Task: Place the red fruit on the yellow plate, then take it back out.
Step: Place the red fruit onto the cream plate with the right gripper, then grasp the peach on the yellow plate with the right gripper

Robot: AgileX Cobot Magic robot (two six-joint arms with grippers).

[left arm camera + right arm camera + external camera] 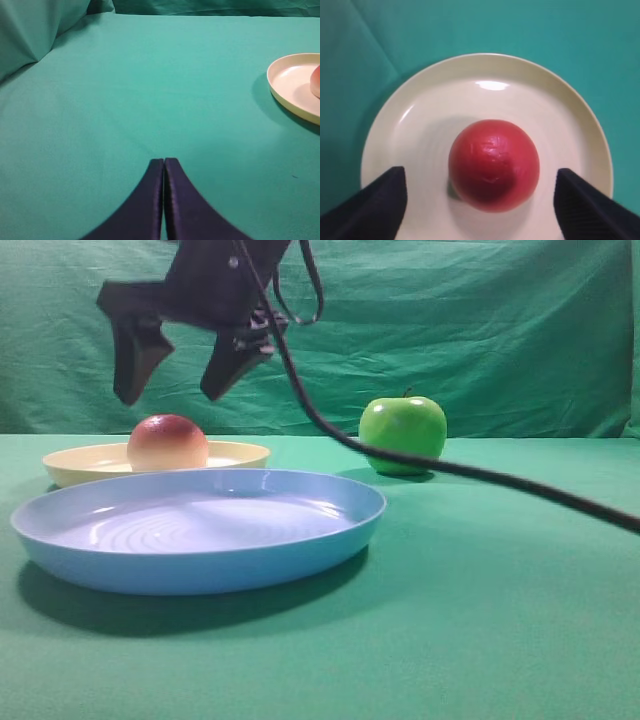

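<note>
Green cloth covered the worktop (500, 620) and hung as a backdrop behind it, and you had little on it to keep track of.

Nearest the high camera lay one light blue plate (200, 530), bare. Just behind it sat one yellow plate (235, 453), and the red fruit (167, 443) rested on that plate, roughly at its middle as your right wrist view showed. Farther back and to the right stood one green apple (403, 434), well apart from both plates. So you had two plates and two fruits.

Your right gripper (180, 368) hung above the red fruit with its jaws spread, touching nothing; from the wrist view the fingertips (375, 200) stood either side of the fruit with clear gaps. Your left gripper (164, 162) was clenched on nothing, low over bare cloth, with only the yellow plate's edge and a sliver of the red fruit at the right of its view.

By my reading, the placing was done, since the fruit sat free on the yellow plate. What remained was withdrawing the right arm. That called for you to draw the right gripper away and leave the fruit on the yellow plate.
</note>
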